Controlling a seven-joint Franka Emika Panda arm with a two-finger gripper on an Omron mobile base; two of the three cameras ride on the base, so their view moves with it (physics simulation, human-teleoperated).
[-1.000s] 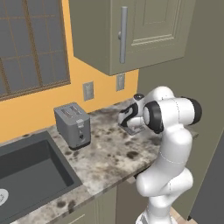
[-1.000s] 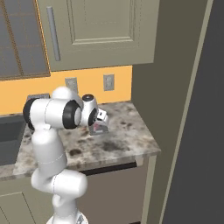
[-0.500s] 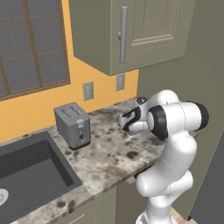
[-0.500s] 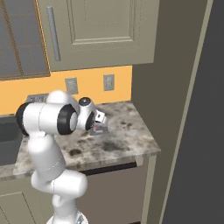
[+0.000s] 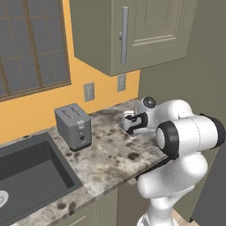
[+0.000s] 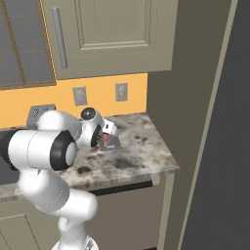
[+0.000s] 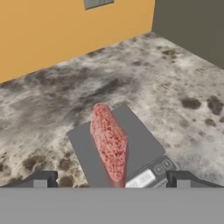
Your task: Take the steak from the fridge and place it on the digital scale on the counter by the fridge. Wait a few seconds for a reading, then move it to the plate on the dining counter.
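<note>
Steak (image 7: 109, 146) lying on scale (image 7: 135, 144) on counter (image 7: 175, 92), gripper (image 7: 111, 180) just above it, jaws spread, toaster (image 5: 73, 126) well apart

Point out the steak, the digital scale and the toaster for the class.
steak (image 7: 109, 146): hand view, middle of the red meat.
digital scale (image 7: 140, 140): hand view, bare grey platform right of the meat.
toaster (image 5: 73, 126): left base view, its front face.
</note>
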